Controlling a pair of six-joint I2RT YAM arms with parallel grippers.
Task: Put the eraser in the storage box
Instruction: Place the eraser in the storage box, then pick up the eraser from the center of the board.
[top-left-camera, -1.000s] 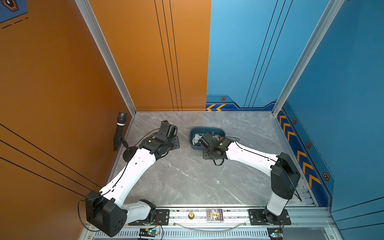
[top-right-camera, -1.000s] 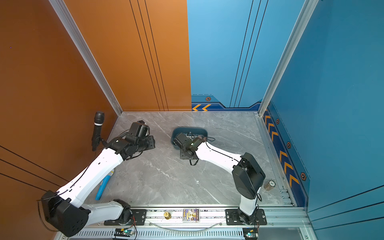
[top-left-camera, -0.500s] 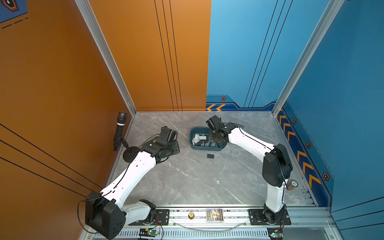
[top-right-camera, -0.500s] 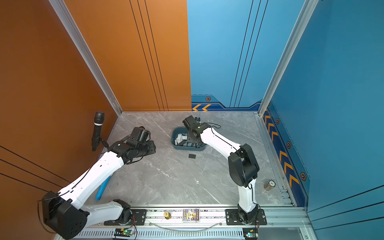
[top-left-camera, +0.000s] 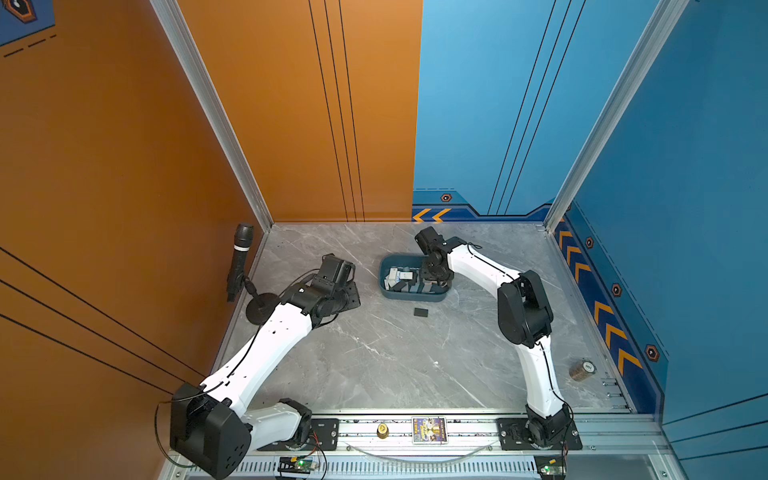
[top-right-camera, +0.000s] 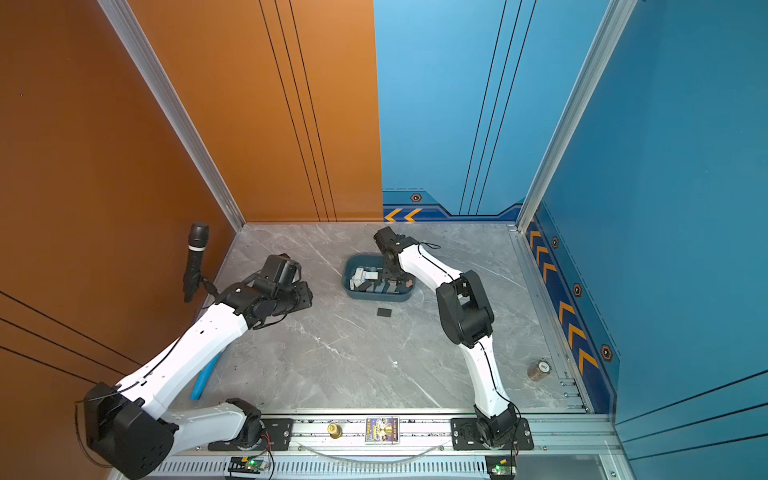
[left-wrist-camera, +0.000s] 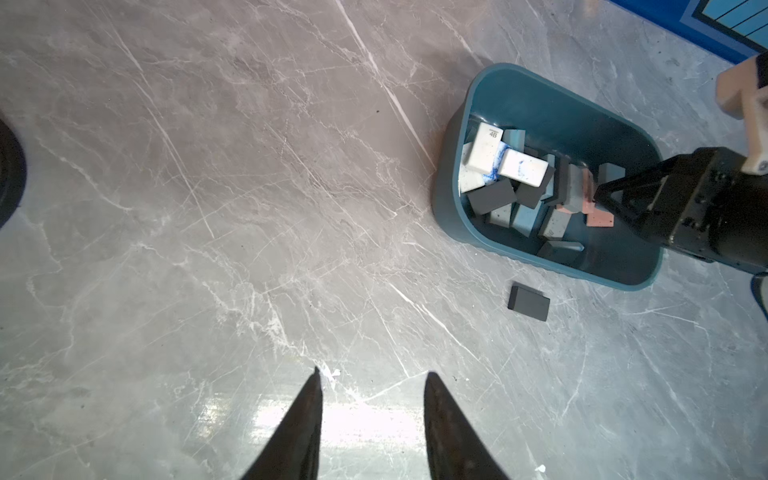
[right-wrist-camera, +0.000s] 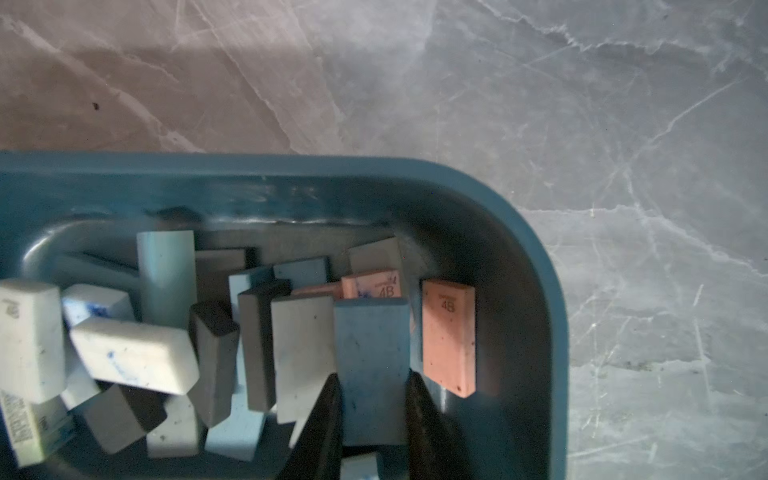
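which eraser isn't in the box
The dark grey eraser, lying flat on the table just outside the storage box. Every other visible eraser is within the box's rim.

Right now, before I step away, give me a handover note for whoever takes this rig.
Left end effector: open, empty, above bare table.
Right end effector: opening around a blue eraser, down over the pile inside the storage box, not yet released.
Done: other erasers lie in the box.
Left: release the blue one; a dark eraser lies on the table beside the box, probably next.
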